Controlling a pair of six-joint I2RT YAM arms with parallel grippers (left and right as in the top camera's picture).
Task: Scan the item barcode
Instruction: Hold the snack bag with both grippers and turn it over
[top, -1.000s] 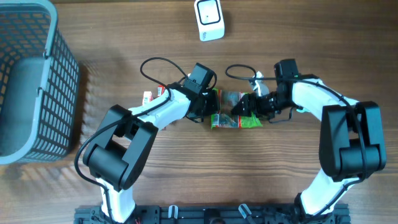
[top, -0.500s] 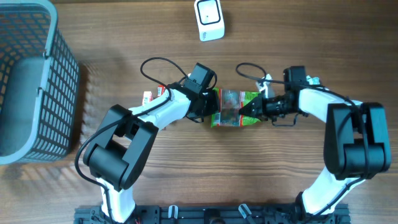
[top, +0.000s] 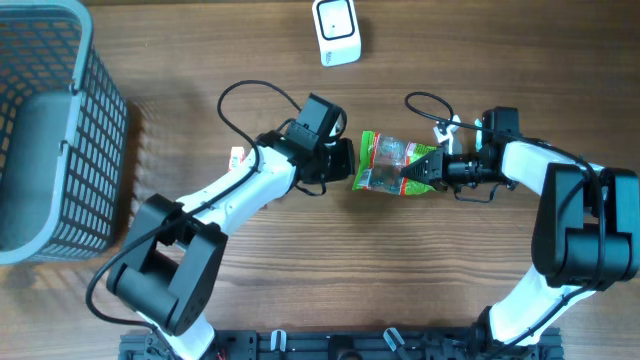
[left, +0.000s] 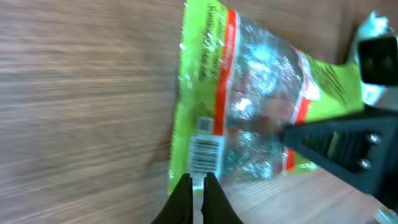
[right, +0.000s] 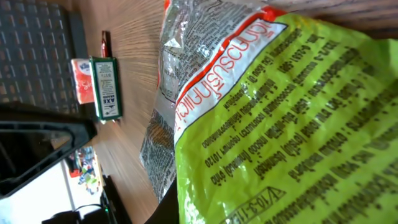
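Near the middle of the table (top: 300, 270) is the snack packet (top: 392, 166), green with a clear window. Its long axis runs left to right across the table, a little tilted. Its right end is clenched between the jaws of the right gripper (top: 422, 171), and its left end points at the left gripper (top: 343, 160). I cannot tell if the packet rests on the wood or is lifted.

The jaws of the left gripper (left: 193, 186) are pressed together with nothing between them, just beside the packet's left edge. In the left wrist view the barcode (left: 207, 152) is on the green band at this end, right in front of the fingertips.

A small box (top: 238, 156) lies further left. The white scanner (top: 336, 30) stands at the far edge, and a grey basket (top: 95, 120) is at the far left.
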